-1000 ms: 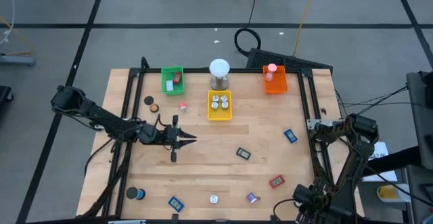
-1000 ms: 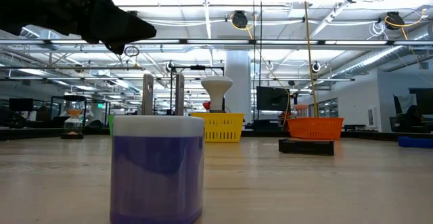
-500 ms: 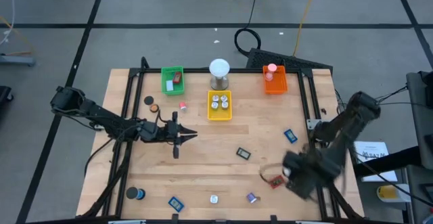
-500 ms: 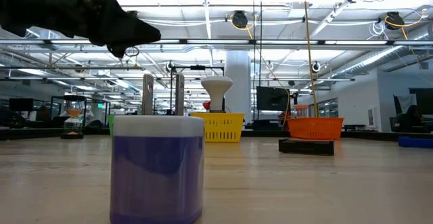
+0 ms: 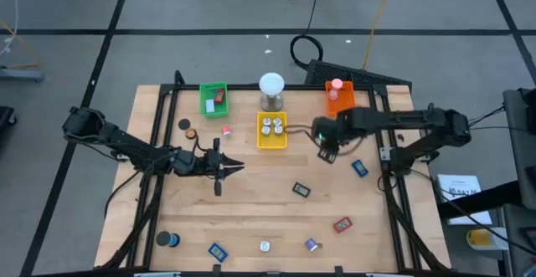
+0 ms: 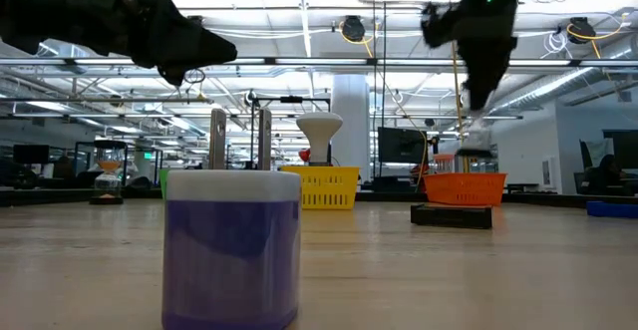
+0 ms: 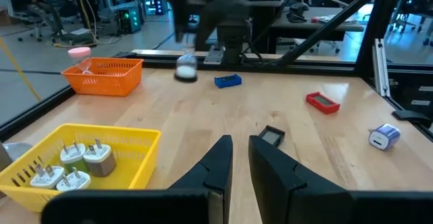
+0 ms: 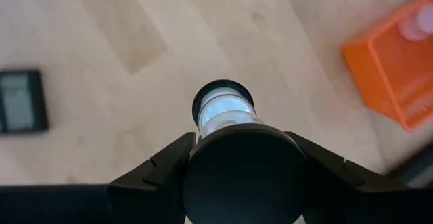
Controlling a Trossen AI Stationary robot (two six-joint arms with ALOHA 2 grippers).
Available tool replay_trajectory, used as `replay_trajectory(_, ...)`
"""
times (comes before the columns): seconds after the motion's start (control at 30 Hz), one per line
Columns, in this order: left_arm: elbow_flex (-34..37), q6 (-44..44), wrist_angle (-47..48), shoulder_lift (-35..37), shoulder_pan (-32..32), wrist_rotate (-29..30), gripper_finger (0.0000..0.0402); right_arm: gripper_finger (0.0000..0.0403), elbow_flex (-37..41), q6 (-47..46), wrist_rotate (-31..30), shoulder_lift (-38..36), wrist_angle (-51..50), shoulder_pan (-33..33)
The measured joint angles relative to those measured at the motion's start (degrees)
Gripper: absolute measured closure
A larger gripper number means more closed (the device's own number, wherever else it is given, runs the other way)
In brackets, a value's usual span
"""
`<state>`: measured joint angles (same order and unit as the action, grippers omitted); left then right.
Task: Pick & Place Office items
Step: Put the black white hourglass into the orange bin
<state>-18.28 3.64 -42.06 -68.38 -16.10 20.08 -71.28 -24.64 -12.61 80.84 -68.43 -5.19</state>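
My right gripper (image 5: 327, 150) hangs over the far middle of the table, between the yellow tray (image 5: 270, 141) and the orange tray (image 5: 342, 103). It is shut on a small cylinder with black end caps and a clear white middle (image 8: 225, 113). My left gripper (image 5: 240, 170) points level across the table's left half, shut on nothing. Loose office items lie flat on the wood: a blue piece (image 5: 359, 168), a dark piece (image 5: 301, 190), a red piece (image 5: 342, 224), a purple-white bit (image 5: 311, 244), a silvery round bit (image 5: 265, 245) and a black roll (image 5: 168, 239). My right gripper pinches the cylinder's upper black cap (image 8: 243, 183) between its two fingers (image 8: 162, 173), one on each side. The fingers come from above, pointing down. The cylinder (image 7: 186, 70) hangs upright below them, clear of the table.
A green tray (image 5: 214, 98) stands at the far left and a white-domed metal cylinder (image 5: 270, 91) behind the yellow tray, which holds white plugs. Two round bits (image 5: 186, 128) and a pink bit (image 5: 226, 130) lie near the green tray. Black frame rails (image 5: 155, 143) line the sides.
My right gripper has swept from the table's near right corner toward the far edge and leftward, rising, and now hangs between the yellow and orange trays. My left gripper has stayed in place.
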Motion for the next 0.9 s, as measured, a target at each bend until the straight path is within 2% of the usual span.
replay_trajectory(0.13, 0.0, 0.0, 0.0, 0.0, 0.0, 0.0, 0.0350, 0.0204, 4.0, 6.2, 0.9, 0.0, 3.1, -8.1)
replay_trajectory(0.27, 0.0, 0.0, 0.0, 0.0, 0.0, 0.0, 0.0350, 0.0204, 7.8, 8.8, 1.0, 0.0, 5.3, -12.9)
replay_trajectory(0.47, 0.0, 0.9, 0.0, 0.0, 0.0, -0.2, 0.0350, 0.0204, 12.4, 11.3, 2.5, 0.0, 9.7, -15.2)
replay_trajectory(0.57, 0.0, 5.5, 0.4, 0.0, 0.4, -3.0, 0.0350, 0.0203, 13.1, 12.2, 2.4, 0.0, 10.2, -16.0)
replay_trajectory(0.63, 0.0, 5.2, 0.3, 0.0, 1.0, -3.4, 0.0350, 0.0203, 13.2, 12.5, 2.3, 0.0, 10.7, -16.6)
replay_trajectory(0.77, 0.0, 4.0, -0.3, -0.4, 1.5, 1.5, 0.0350, 0.0203, 13.2, 12.9, 2.4, 0.0, 12.5, -17.5)
replay_trajectory(0.9, 0.3, 2.1, -6.3, -5.8, 1.8, 3.8, 0.0350, 0.0203, 13.2, 13.2, 2.4, 0.0, 14.2, -18.2)
